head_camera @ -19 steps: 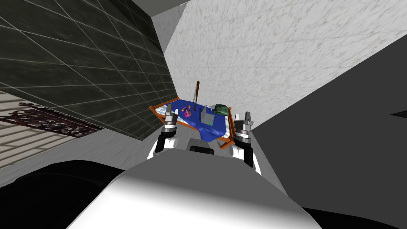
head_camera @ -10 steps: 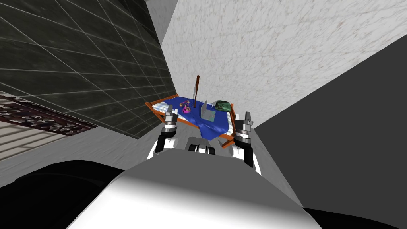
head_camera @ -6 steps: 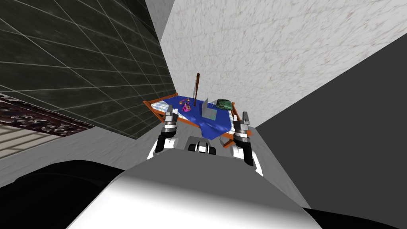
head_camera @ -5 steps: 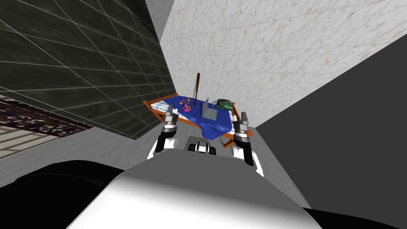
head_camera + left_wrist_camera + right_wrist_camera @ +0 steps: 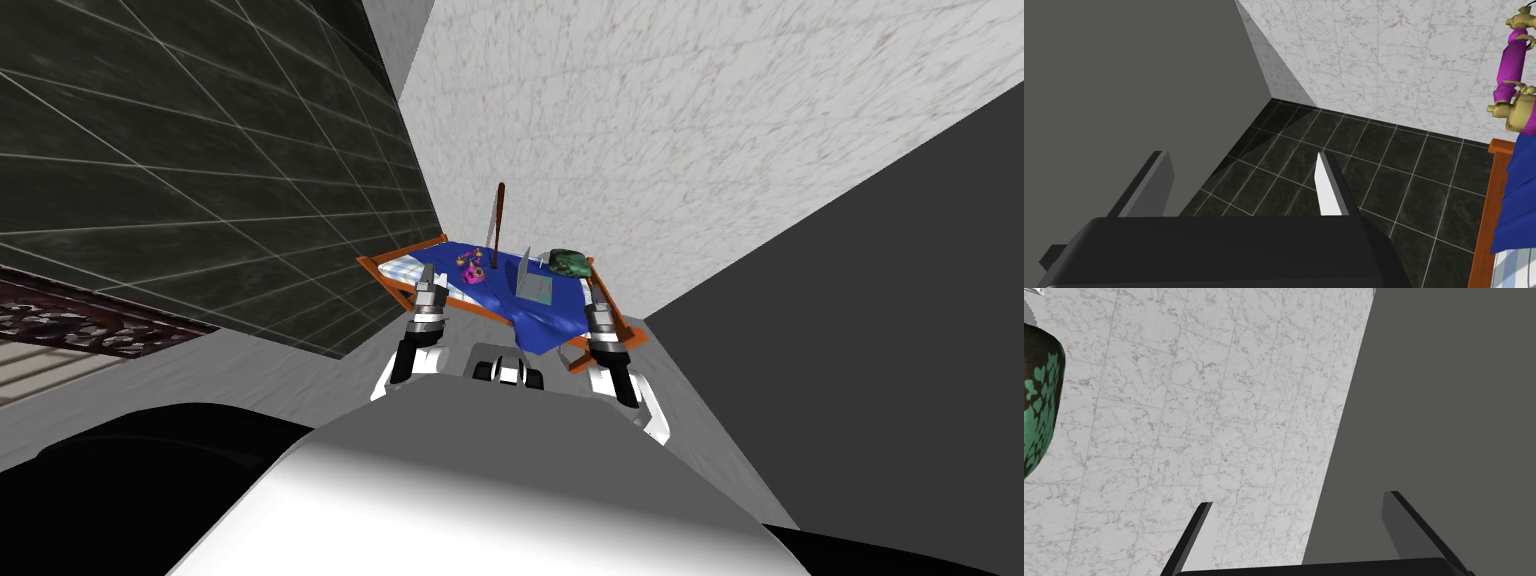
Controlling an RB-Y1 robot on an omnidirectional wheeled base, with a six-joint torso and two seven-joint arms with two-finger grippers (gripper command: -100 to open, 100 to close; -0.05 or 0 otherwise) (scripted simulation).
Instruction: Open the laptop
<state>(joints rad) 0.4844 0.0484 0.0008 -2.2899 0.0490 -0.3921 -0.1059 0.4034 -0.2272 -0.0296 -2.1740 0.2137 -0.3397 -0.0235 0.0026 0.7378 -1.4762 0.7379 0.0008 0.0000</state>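
Approach to the bed, with the laptop not yet within reach.

Head view: the grey laptop (image 5: 530, 284) lies on the blue blanket (image 5: 497, 292) of a wooden-framed bed (image 5: 385, 272), between a pink toy (image 5: 471, 272) on its left and a green patterned cushion (image 5: 565, 263) on its far right, and its lid looks partly raised. The left gripper (image 5: 428, 276) and the right gripper (image 5: 594, 296) hang at the near corners of the bed, both apart from the laptop. Left wrist view: the left gripper (image 5: 1241, 153) is spread and empty facing a dark tiled wall (image 5: 1334, 135), beside the bed frame. Right wrist view: the right gripper (image 5: 1299, 498) is spread and empty too, facing a marble wall (image 5: 1199, 388). I judge that the reaching step is in hand. The next move calls for bringing one gripper to the free edge of the lid and then pushing it back.
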